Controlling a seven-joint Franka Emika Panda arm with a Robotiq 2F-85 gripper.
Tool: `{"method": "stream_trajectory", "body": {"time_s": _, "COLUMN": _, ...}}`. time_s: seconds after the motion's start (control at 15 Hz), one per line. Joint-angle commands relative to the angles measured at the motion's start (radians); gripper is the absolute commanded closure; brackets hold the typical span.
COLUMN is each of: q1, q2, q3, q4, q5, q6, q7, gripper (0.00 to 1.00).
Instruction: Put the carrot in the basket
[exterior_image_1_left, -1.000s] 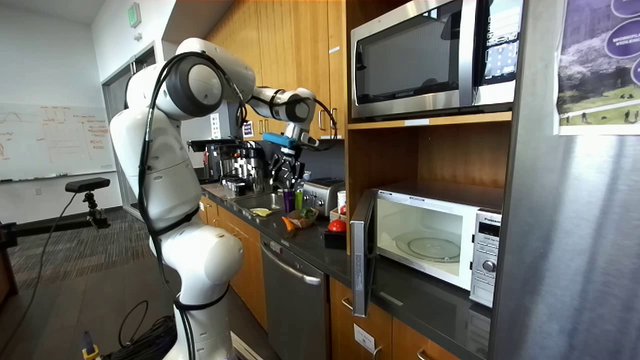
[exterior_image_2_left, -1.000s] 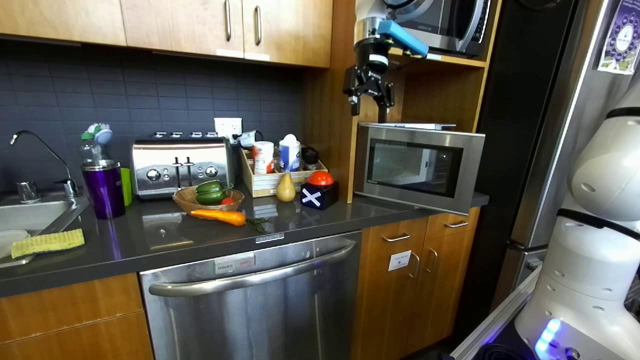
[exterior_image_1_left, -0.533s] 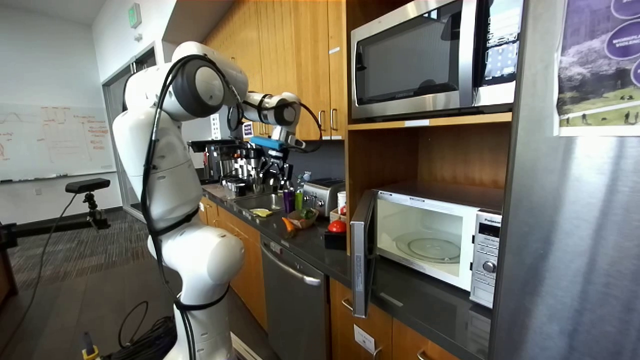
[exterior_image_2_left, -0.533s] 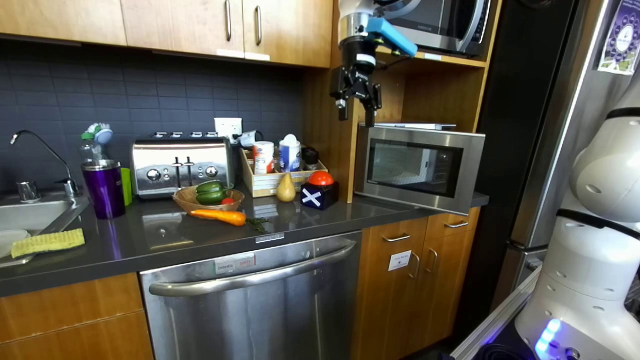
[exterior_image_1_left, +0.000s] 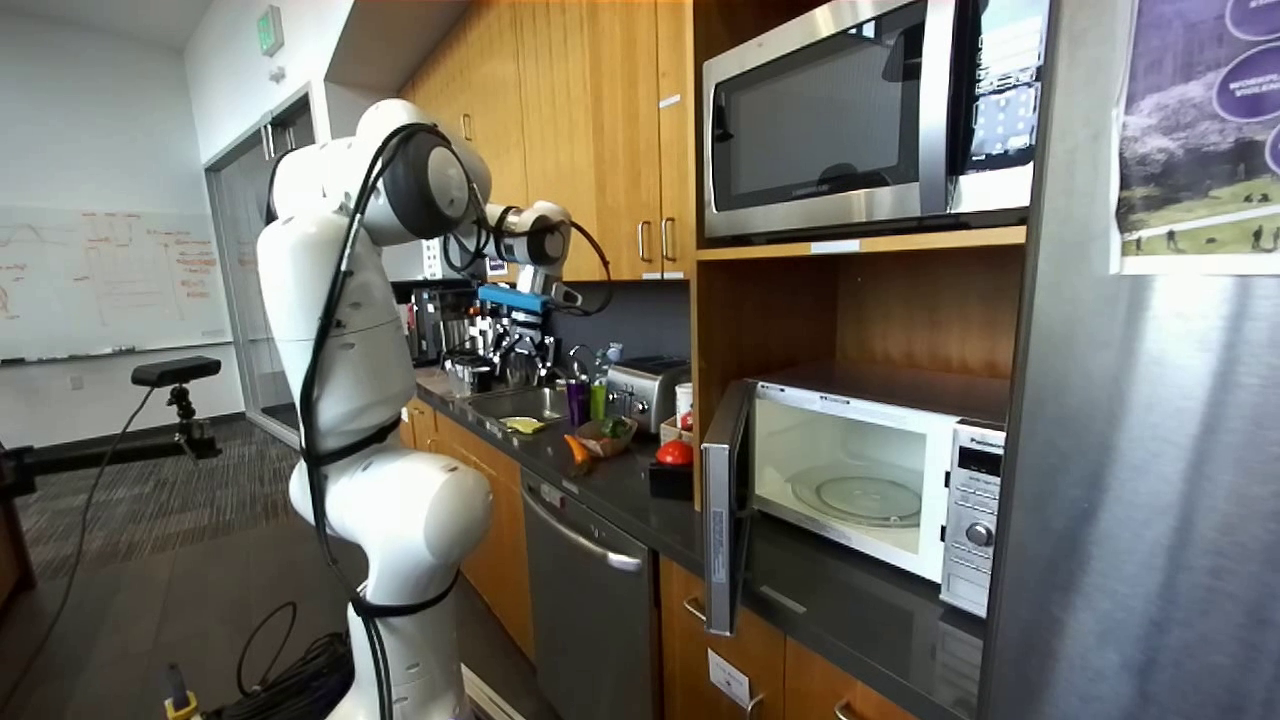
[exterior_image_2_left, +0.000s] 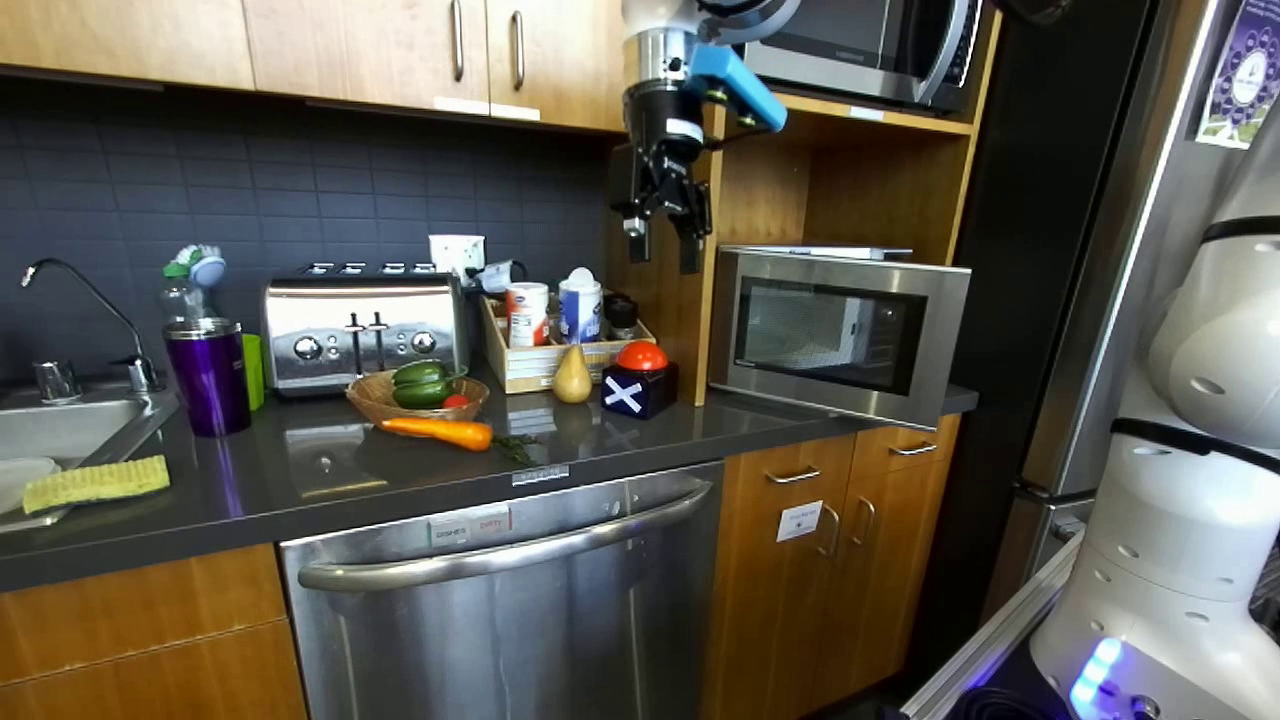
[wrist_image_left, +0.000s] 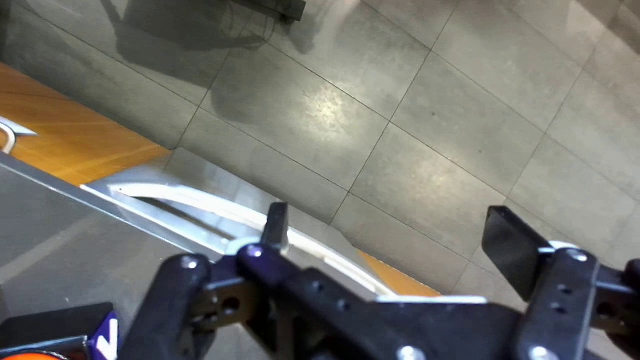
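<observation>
**Spread gripper (exterior_image_2_left: 664, 252), one carrot (exterior_image_2_left: 440, 432) outside one basket (exterior_image_2_left: 372, 404)**

The gripper has its two fingers (wrist_image_left: 512, 250) wide apart; in an exterior view it hangs to the right of one pear (exterior_image_2_left: 572, 378), and higher. Farther left, the carrot lies on the counter (exterior_image_2_left: 260, 480), at the near side of the basket; whether the two touch is hard to tell. The basket holds one red round item (exterior_image_2_left: 455, 402) and at least one green vegetable (exterior_image_2_left: 421, 388). Beyond stand one toaster (exterior_image_2_left: 400, 325) and one wooden tray (exterior_image_2_left: 530, 373) with two canisters (exterior_image_2_left: 526, 318).
</observation>
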Motion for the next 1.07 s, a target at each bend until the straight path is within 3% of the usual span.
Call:
{"method": "stream_trajectory", "body": {"time_s": 0.0, "q1": 0.015, "q2": 0.089, "q3": 0.002, "q4": 0.093, "q5": -0.030, "q6": 0.012, "q7": -0.085, "gripper": 0.00}}
{"method": "stream_trajectory", "body": {"time_s": 0.47, "q1": 0.031, "q2": 0.245, "q3": 0.010, "q4": 0.243, "q5": -0.067, "q6": 0.089, "q7": -0.133, "gripper": 0.00}}
{"method": "stream_trajectory", "body": {"time_s": 1.0, "q1": 0.062, "q2": 0.335, "q3": 0.006, "q4": 0.279, "q5": -0.158, "q6": 0.340, "q7": -0.115, "gripper": 0.00}}
